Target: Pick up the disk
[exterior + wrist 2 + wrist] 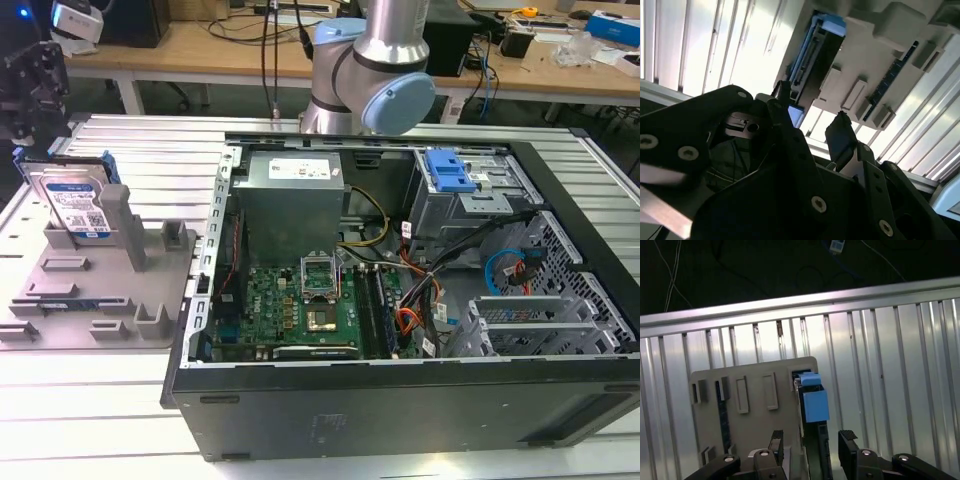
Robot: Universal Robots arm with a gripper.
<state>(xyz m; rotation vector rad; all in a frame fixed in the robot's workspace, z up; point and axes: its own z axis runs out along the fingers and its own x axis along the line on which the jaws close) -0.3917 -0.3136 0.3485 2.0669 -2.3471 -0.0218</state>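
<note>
In the exterior view the disk (72, 205) is standing on edge in the tray (110, 320) on the bench (140, 150), with the fingers (30, 100) hovering above it. In the first wrist view the fingers (848, 440) are gaping empty, 1 either side of the disk's (813, 402) top edge. A straight, centred descent is looking safest. In the second wrist view they are not touching it.

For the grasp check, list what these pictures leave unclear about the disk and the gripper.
- Exterior view: the disk's lower part sits behind a post of the tray.
- First wrist view: the disk is edge-on, so its label face is hidden; the gripper is cut off by the bottom edge.
</note>
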